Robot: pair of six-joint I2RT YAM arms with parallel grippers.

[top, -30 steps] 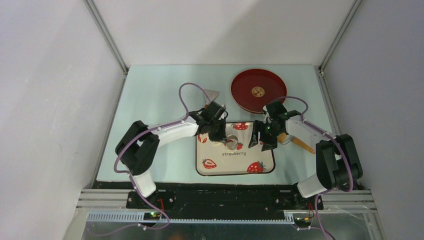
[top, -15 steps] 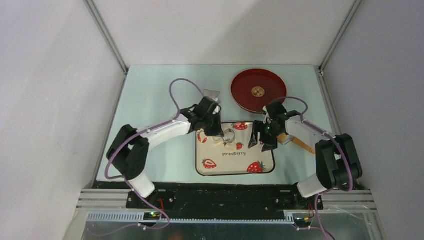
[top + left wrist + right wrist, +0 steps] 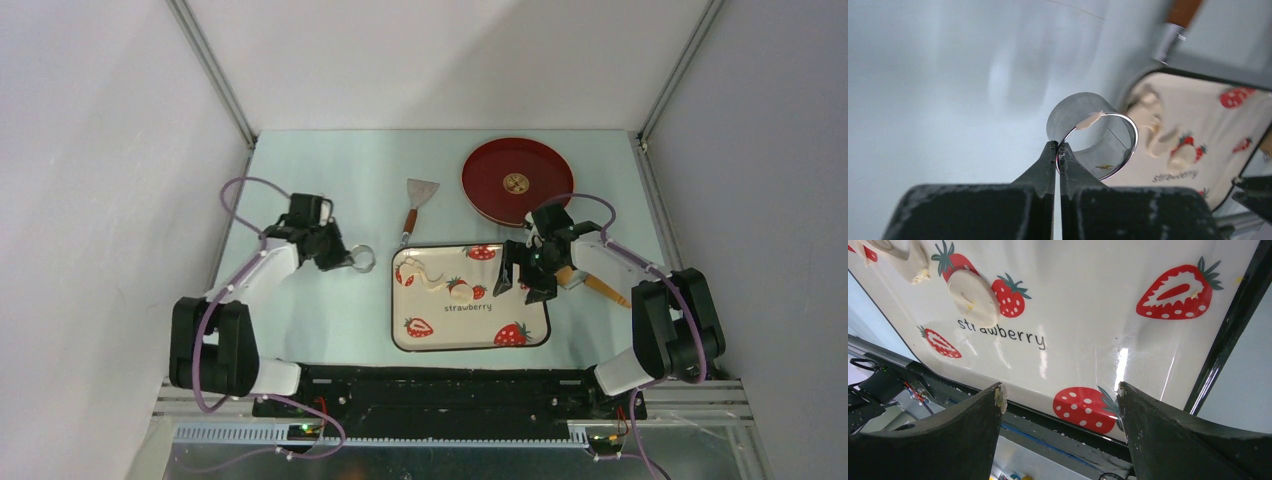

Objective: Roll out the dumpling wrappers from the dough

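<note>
My left gripper [image 3: 343, 262] [image 3: 1058, 146] is shut on the rim of the shiny metal cutter ring [image 3: 361, 259] [image 3: 1096, 134], holding it over the table left of the strawberry tray [image 3: 425, 340]. A small bit of dough [image 3: 1089, 120] sticks to the ring's rim. On the tray lie a round cream dumpling wrapper [image 3: 459, 290] [image 3: 973, 297] and a thin scrap of leftover dough [image 3: 425, 279] [image 3: 903, 262]. My right gripper [image 3: 520, 283] [image 3: 1060, 392] is open and empty above the tray's right part.
A red plate [image 3: 516, 180] stands at the back right. A metal scraper with a wooden handle [image 3: 415, 203] lies behind the tray. A wooden-handled tool [image 3: 600, 286] lies under the right arm, right of the tray.
My left gripper has lifted the cutter ring off the tray and carried it far left over the table, uncovering the cut wrapper and the scrap. The right arm has not moved.
</note>
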